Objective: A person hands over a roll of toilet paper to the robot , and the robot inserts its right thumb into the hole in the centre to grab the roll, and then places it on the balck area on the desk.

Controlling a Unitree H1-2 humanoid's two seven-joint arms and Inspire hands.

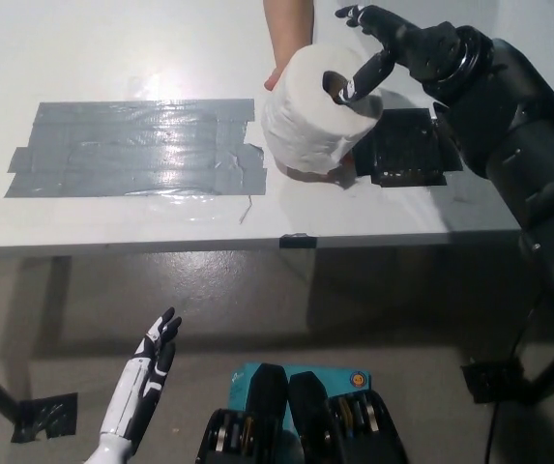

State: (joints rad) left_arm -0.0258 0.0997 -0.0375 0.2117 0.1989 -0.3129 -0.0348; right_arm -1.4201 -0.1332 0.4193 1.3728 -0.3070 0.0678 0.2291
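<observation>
Just below the right hand (385, 43) sits the toilet paper roll (317, 108) — the thumb tip dips into its centre hole, other fingers spread above, nothing gripped yet. A person's hand (286, 39) supports the roll from behind, beside the black area (407, 147). Left hand (146, 382) hangs low, fingers apart.

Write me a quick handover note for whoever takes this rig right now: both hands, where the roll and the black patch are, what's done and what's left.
Right hand: black, above the table, one digit tip at the mouth of the core hole, other fingers spread; not gripping yet.
Left hand: white, resting low below the table edge, open, holding nothing.
Toilet paper roll: held up by a person's hand from behind, hole facing the right hand.
Black area: on the table just right of the roll, nothing on it.
Done: roll presented, hand lined up with the hole.
Left: push the thumb in, grip, take the roll over, set it on the black area.
</observation>
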